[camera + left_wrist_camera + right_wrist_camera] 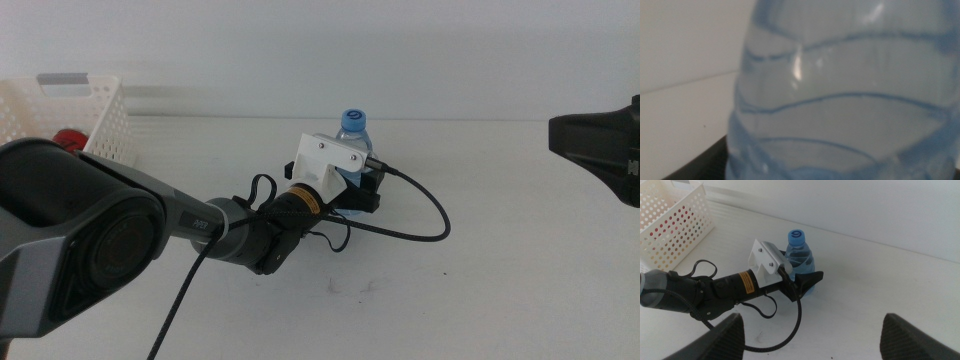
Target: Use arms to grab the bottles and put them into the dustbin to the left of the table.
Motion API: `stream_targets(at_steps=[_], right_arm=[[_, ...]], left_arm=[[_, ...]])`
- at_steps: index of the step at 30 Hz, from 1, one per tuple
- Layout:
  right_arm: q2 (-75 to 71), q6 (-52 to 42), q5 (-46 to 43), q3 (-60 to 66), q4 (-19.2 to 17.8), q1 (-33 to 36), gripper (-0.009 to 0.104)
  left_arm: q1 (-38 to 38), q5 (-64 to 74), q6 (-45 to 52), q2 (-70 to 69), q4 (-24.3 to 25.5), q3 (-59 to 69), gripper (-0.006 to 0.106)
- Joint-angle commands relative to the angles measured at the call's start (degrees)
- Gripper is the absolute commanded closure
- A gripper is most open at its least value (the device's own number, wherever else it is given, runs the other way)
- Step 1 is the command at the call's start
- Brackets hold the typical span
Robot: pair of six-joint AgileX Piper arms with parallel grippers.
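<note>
A small clear water bottle with a blue cap [353,125] stands upright mid-table. My left gripper [362,195] reaches in from the left, with its jaws on either side of the bottle's lower body, closed on it. In the left wrist view the bottle [840,95] fills the picture, with one dark jaw against its side. The right wrist view shows the bottle [800,255] and the left gripper [804,284] around it. My right gripper [812,325] is open and empty, hovering to the right [600,140]. The white dustbin [100,110] stands at the back left with a red object [70,138] inside. The yellow bottle is out of view.
The left arm's black cable [430,215] loops over the table to the right of the bottle. The perforated dustbin [675,220] stands left of the bottle with bare white tabletop [480,290] between them. Faint scuff marks lie near the front.
</note>
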Motion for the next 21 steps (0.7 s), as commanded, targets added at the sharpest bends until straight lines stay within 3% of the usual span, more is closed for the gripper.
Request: stream_targets(at_steps=[1, 3, 6, 9, 14, 21], right_arm=[[-0.3, 0.0, -0.3, -0.4, -0.5, 0.2, 0.016], [-0.3, 0.0, -0.3, -0.4, -0.5, 0.2, 0.016], [-0.3, 0.0, -0.3, -0.4, -0.5, 0.2, 0.016], [-0.3, 0.0, -0.3, -0.4, -0.5, 0.2, 0.016], [-0.3, 0.0, -0.3, -0.4, -0.5, 0.2, 0.016], [-0.3, 0.0, -0.3, -0.4, -0.5, 0.2, 0.016]], left_arm=[[0.1, -0.6, -1.1, -0.4, -1.0, -0.7, 0.015], [0.1, -0.4, -1.8, -1.4, -1.0, 0.2, 0.028], [0.5, 5.3, -1.8, -7.2, -1.5, 3.6, 0.065], [0.9, 22.6, -2.0, -17.3, -0.4, 7.7, 0.1], [2.4, 63.3, -2.8, -34.4, -0.8, 6.8, 0.102], [13.8, 92.8, 11.3, -38.7, -2.6, -9.0, 0.102]])
